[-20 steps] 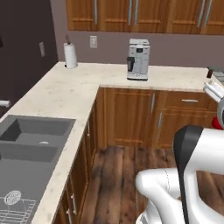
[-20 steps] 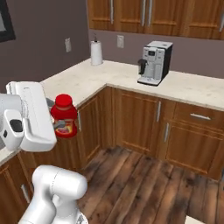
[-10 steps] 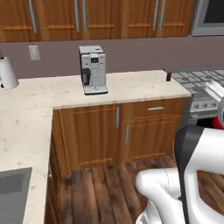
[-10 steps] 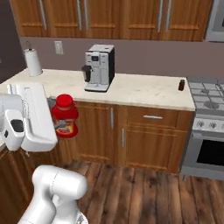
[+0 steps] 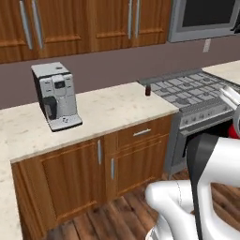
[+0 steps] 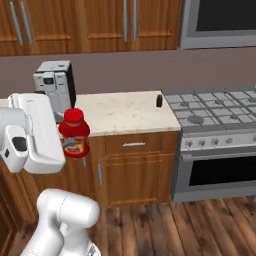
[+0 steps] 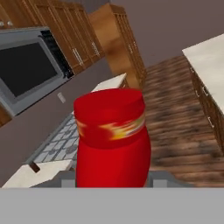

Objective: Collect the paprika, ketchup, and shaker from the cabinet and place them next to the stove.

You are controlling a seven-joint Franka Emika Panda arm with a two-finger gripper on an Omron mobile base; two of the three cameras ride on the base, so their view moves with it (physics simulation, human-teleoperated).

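My gripper (image 6: 69, 146) is shut on the ketchup (image 6: 74, 133), a bright red bottle with a narrower red top, held upright in front of the lower cabinets. In the hand view the ketchup (image 7: 111, 138) stands between the fingertips of the gripper (image 7: 113, 180). A sliver of the ketchup (image 5: 233, 131) shows past my arm. The stove (image 6: 216, 109), a grey gas range with grates, stands to the right; stove (image 5: 197, 90). A small dark-red jar, by its colour the paprika (image 6: 159, 101), stands on the counter right beside the stove; paprika (image 5: 148, 90). Shaker is out of view.
A grey coffee machine (image 5: 56, 96) sits on the light stone counter (image 5: 112, 110) to the left; coffee machine (image 6: 54, 87). A microwave (image 6: 220, 21) hangs over the stove. Wooden wall cabinets (image 5: 84, 23) with metal handles line the wall. Wood floor (image 6: 165, 225) lies ahead.
The whole picture has swept sideways: the camera moved from the sink corner and paper towel roll towards the stove. The ketchup stays in my shut gripper.
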